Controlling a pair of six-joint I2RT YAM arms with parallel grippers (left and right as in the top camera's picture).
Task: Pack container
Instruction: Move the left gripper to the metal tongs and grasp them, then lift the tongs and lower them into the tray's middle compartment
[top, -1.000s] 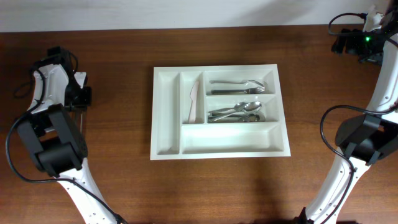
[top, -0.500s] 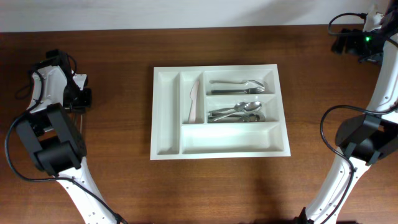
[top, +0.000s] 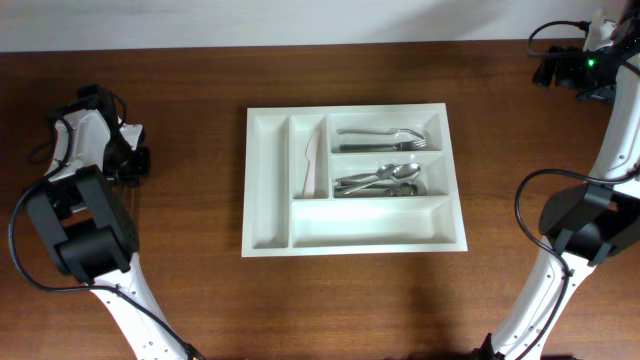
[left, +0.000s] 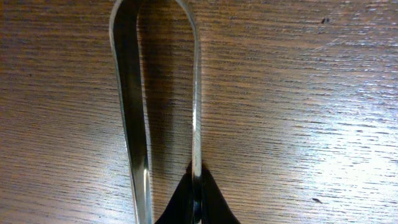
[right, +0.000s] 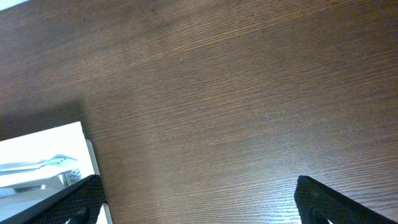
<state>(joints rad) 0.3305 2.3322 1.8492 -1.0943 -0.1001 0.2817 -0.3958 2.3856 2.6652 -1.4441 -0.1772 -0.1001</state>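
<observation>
The white five-compartment container (top: 345, 247) stands at the table's middle, and its corner shows in the right wrist view (right: 43, 144). It holds forks (top: 382, 137), spoons (top: 380, 183) and a pale knife (top: 313, 160). My left gripper (top: 127, 165) is low over the table at the far left. In the left wrist view it (left: 196, 202) is shut on one arm of metal U-shaped tongs (left: 132, 93) that lie against the wood. My right gripper (top: 560, 70) is raised at the far right corner; it (right: 202, 202) is open and empty.
The brown wooden table (top: 350, 310) surrounds the tray on all sides. The container's long left compartment (top: 268, 185) and wide front compartment (top: 370, 222) hold nothing. Black cables hang by both arm bases.
My left wrist has shifted slightly at the far left of the table. The right arm and the tray's contents have not moved.
</observation>
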